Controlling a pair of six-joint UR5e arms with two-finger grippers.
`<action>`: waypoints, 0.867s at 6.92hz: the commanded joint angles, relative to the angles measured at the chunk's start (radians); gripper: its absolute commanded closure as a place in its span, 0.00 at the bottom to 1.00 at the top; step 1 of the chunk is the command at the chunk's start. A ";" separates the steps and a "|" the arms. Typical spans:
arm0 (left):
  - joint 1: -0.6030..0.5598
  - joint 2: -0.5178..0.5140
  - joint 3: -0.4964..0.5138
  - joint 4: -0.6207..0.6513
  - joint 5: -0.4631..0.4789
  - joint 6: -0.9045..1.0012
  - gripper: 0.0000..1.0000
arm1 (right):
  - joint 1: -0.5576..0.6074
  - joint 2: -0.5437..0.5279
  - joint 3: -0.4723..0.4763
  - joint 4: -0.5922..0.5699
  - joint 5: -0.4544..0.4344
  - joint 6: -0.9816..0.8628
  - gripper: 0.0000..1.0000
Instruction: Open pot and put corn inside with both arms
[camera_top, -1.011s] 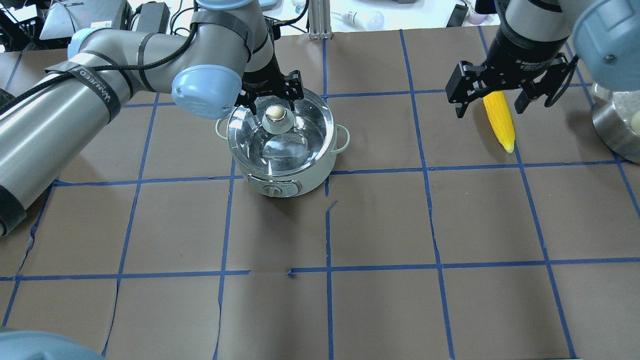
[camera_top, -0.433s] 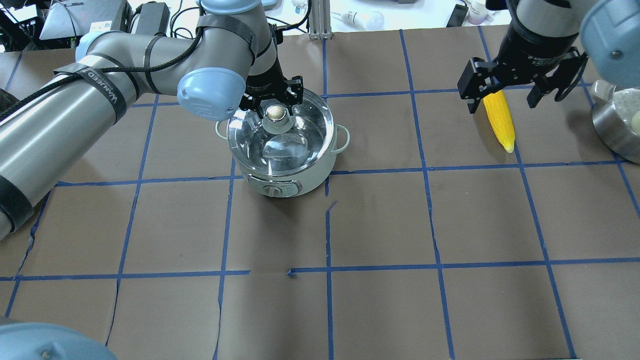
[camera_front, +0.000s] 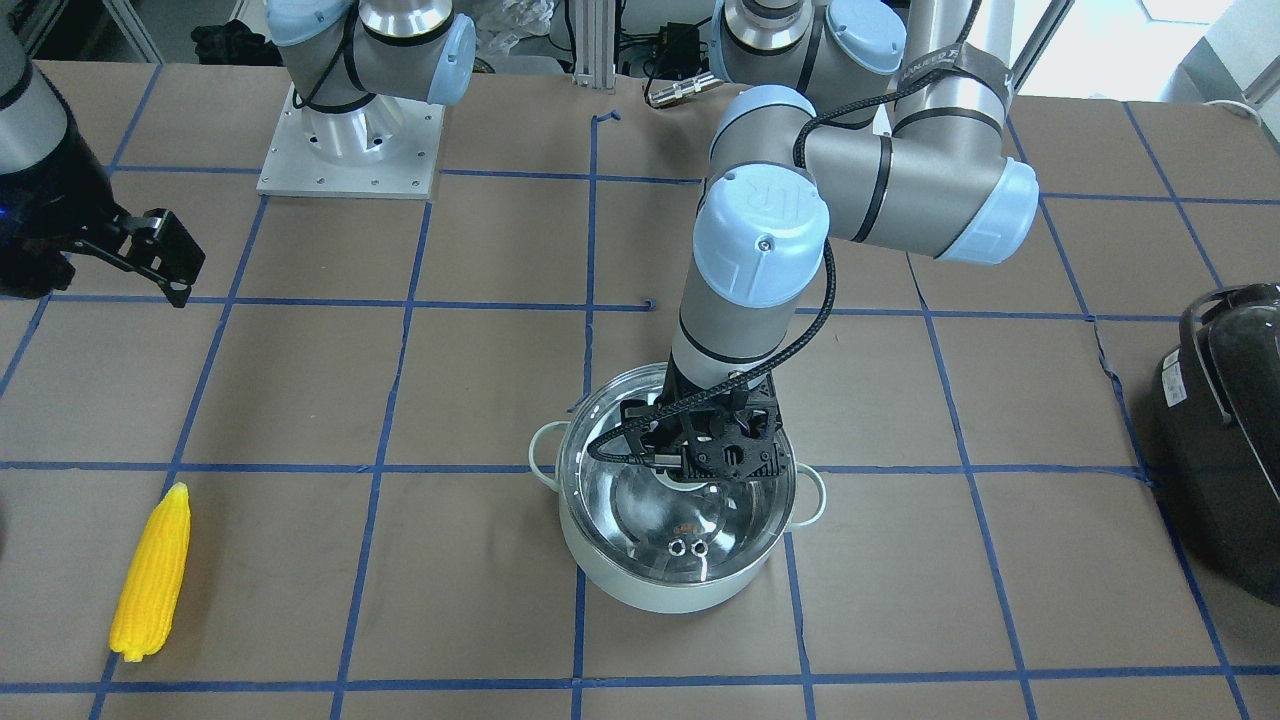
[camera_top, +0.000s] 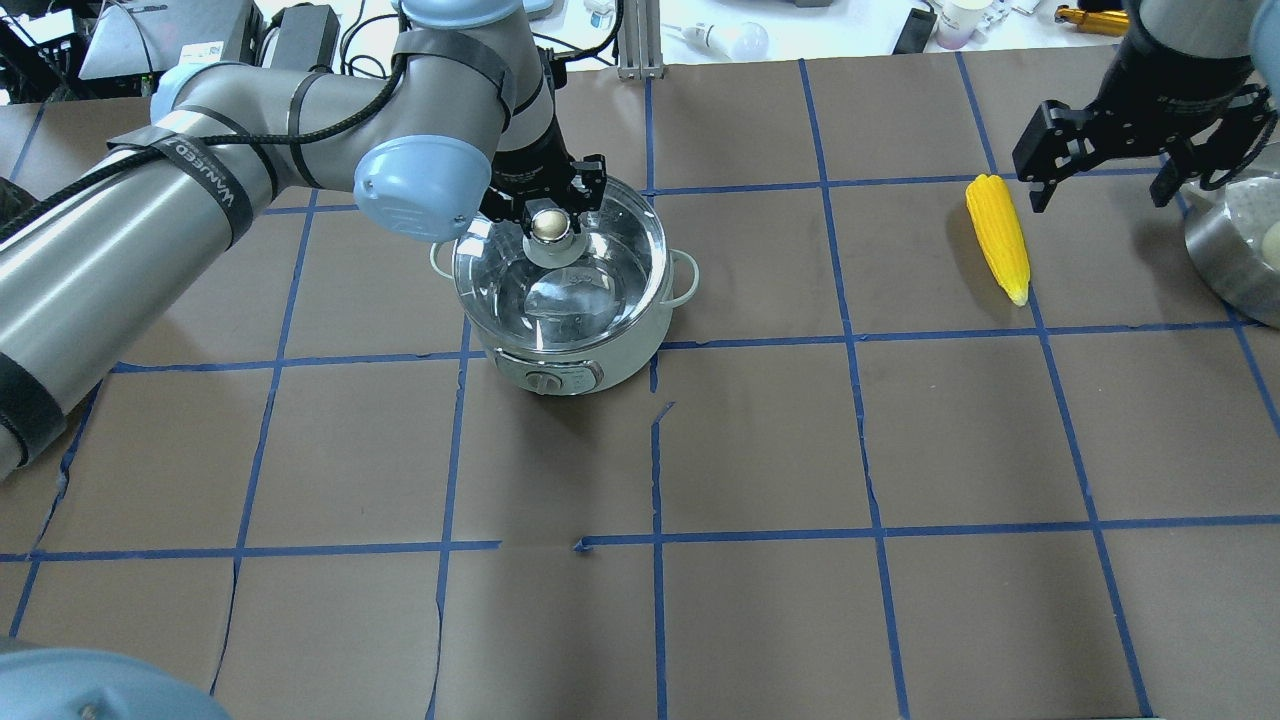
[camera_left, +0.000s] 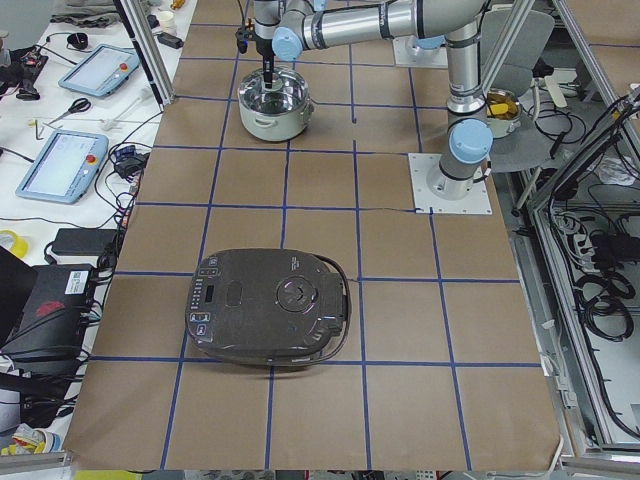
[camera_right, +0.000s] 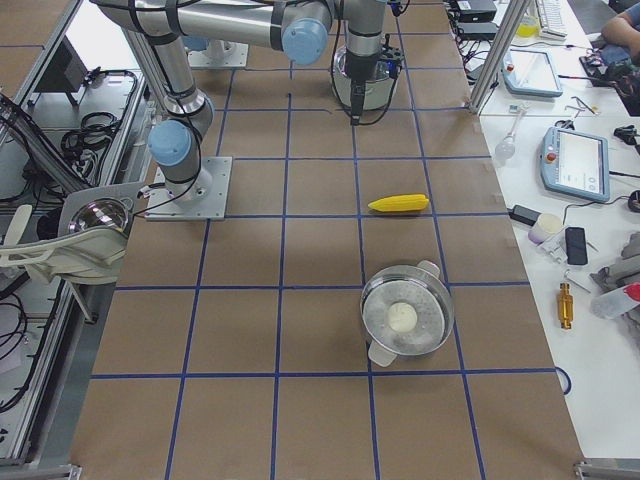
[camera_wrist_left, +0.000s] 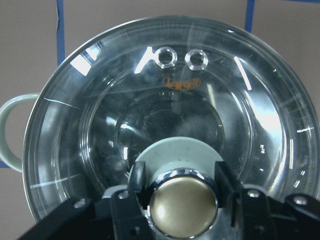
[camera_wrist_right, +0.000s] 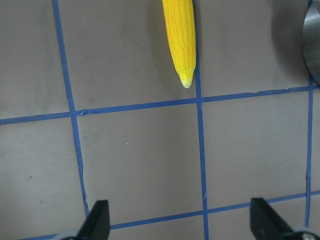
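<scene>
The left wrist view shows the left gripper (camera_wrist_left: 180, 192) clenched on the knob (camera_wrist_left: 184, 207) of the lid (camera_wrist_left: 250, 100), which sits on the pot (camera_top: 560, 372). The front view hides that knob. The right gripper (camera_top: 1100, 192) hangs released and empty well above the level of the corn (camera_top: 998, 235), which lies on the counter (camera_top: 760, 440) well apart from the pot.

Open table (camera_top: 760, 440) surrounds the corn (camera_top: 997, 236); the lid (camera_top: 600, 275) seemingly covers the pot (camera_top: 622, 360).
</scene>
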 joint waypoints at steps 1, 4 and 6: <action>0.006 0.047 0.014 -0.012 -0.035 0.008 0.53 | -0.041 0.125 0.018 -0.165 0.001 -0.053 0.00; 0.140 0.098 0.103 -0.196 -0.011 0.135 0.55 | -0.053 0.160 0.074 -0.240 0.120 -0.093 0.00; 0.309 0.109 0.079 -0.211 0.003 0.284 0.56 | -0.058 0.290 0.091 -0.447 0.105 -0.103 0.00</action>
